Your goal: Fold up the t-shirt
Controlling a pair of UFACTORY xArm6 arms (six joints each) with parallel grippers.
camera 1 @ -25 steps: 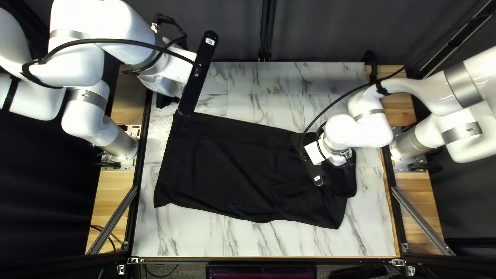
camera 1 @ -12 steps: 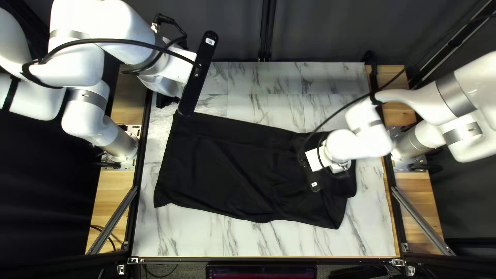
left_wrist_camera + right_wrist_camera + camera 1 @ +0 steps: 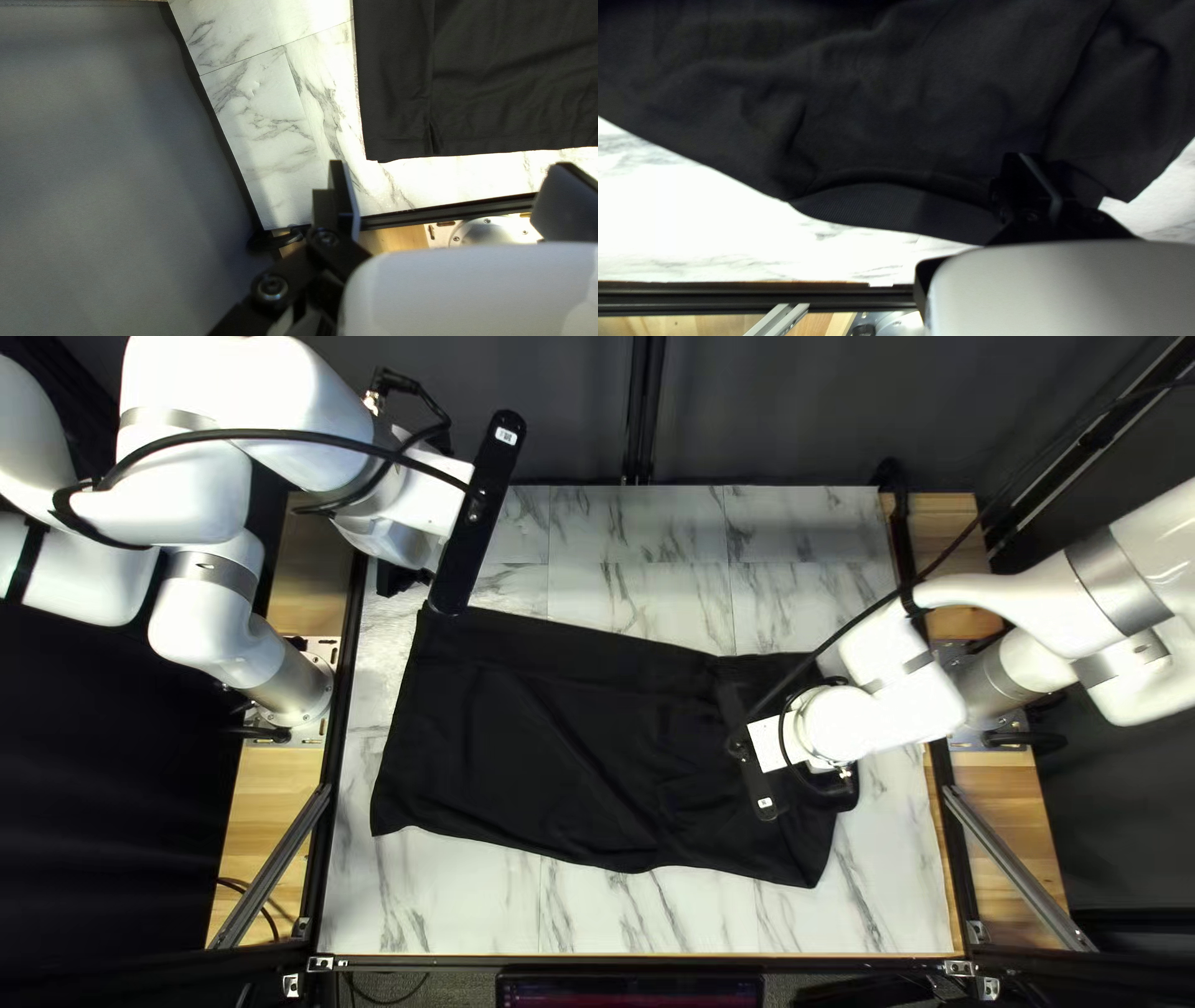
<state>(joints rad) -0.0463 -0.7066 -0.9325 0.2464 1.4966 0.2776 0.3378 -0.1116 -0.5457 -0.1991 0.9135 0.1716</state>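
Left claw is standing open, fingers wide apart; the black t-shirt is lying on the table ahead of it, untouched. Right claw is sitting beside the ribbed collar; cannot tell its grip. Shirt is looking halved lengthwise; collar end is probably being arranged. Next move is calling for a secure pinch there, then folding toward left claw.
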